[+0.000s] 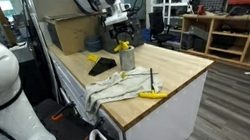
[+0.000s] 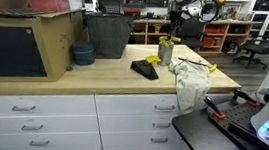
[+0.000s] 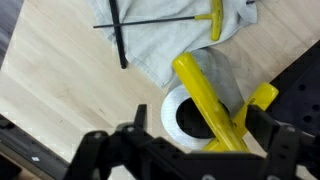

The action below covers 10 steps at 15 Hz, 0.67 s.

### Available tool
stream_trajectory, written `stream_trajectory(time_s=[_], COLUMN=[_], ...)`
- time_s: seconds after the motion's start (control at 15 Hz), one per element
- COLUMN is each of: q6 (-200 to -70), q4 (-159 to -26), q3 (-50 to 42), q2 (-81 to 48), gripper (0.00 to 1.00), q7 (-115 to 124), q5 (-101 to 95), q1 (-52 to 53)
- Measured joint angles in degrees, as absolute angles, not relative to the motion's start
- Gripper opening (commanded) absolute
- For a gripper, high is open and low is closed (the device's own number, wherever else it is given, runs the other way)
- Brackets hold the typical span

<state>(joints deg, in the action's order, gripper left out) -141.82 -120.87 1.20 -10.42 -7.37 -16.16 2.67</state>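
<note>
Hovering wide open, the gripper [image 3: 197, 122] frames a grey cup [image 3: 177, 118] holding yellow-handled tools [image 3: 200, 85].

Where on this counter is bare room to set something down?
Bare wood lies between box and black wedge, in front of the bowl; also the corner beyond the cloth. It is crowded around the cup under the open fingers.

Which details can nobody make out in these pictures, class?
- Wrist view: inside the cup, filled by yellow handles.
- Wrist view: the cloth, cut off by the top edge.
- Exterior view: how wide the claw stands, too small.
- Exterior view: what the blue bowl holds, behind its rim.
</note>
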Motion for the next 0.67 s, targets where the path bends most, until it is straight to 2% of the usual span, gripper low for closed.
stream_trajectory(time_s=[0.27, 0.33, 0.4, 0.67], q6=[-142.23, -142.45, -142.63, -144.55], q4=[-120.94, -120.98, -121.01, -121.28], q3=[1.26, 1.39, 1.61, 2.61], q2=[-10.55, -10.63, -10.73, -11.4], gripper=[1.0, 0.75, 0.74, 0.42], q7=[-17.48, -19.24, -20.61, -23.57], q5=[-16.11, -16.32, -16.49, -16.5], q1=[2.42, 2.43, 2.43, 2.44])
